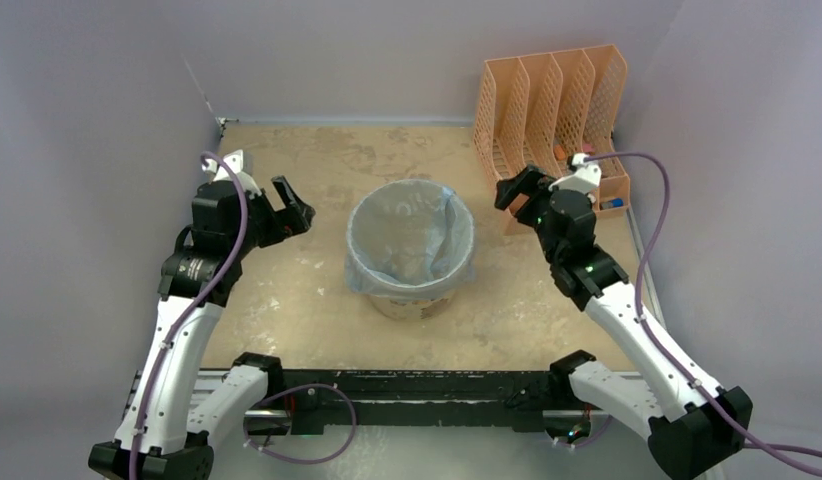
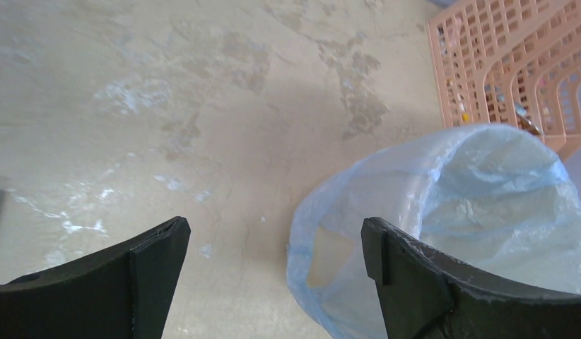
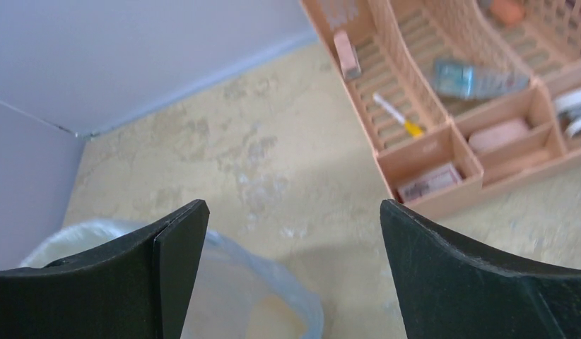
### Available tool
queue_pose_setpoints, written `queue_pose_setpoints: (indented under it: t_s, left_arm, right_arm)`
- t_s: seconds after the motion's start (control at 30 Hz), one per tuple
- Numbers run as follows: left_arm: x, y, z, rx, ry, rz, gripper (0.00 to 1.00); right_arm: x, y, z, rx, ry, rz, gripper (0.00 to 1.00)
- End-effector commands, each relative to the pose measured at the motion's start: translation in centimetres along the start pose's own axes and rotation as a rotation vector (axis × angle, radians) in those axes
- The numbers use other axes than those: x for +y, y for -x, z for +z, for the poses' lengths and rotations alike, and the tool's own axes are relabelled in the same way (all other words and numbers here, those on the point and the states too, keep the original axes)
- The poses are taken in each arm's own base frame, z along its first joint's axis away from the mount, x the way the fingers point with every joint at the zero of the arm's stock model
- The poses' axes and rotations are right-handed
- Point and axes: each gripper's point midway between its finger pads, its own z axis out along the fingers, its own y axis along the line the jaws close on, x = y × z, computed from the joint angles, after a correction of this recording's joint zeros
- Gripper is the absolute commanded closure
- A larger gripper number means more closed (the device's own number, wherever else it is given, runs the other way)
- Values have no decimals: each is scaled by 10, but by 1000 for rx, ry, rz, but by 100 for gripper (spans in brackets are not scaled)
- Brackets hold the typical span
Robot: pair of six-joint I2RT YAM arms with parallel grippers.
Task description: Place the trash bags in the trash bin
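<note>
Mottled tan tabletop (image 1: 287,310), lavender walls.
- Trash bin (image 1: 415,305): upright, mid-table, between the arms.
- Trash bag (image 1: 410,238): seated inside the bin, mouth folded over the rim, loose skirt draped down the outside. Lining looks complete; at most some tidying of the overhang remains.
- Left gripper (image 1: 292,205): raised left of the bin, apart from it, jaws spread, empty.
- Right gripper (image 1: 515,186): raised right of the bin, beside the orange organizer (image 1: 552,100), jaws spread, empty.

Soft, even overhead light, faint shadows, wrist views slightly blurred.
</note>
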Motion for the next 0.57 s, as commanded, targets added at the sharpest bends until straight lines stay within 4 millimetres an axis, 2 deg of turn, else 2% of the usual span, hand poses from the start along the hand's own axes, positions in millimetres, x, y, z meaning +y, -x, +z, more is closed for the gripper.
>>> queue_pose_setpoints:
  t_s: [0.0, 0.07, 0.17, 0.4, 0.53]
  left_arm:
    - [11, 32, -16, -116, 99, 41, 6]
    - [12, 29, -15, -102, 99, 52, 4]
    - [16, 21, -12, -82, 104, 44, 4]
    - [11, 17, -11, -91, 59, 52, 4]
    - [14, 17, -12, -104, 71, 42, 4]
  right_arm:
    - [16, 85, -14, -231, -26, -93, 5]
    - [17, 104, -24, -291, -25, -113, 2]
    - [17, 114, -35, -345, -5, -120, 1]
    - [6, 88, -30, -305, -7, -117, 1]
    - [8, 79, -26, -274, 11, -105, 1]
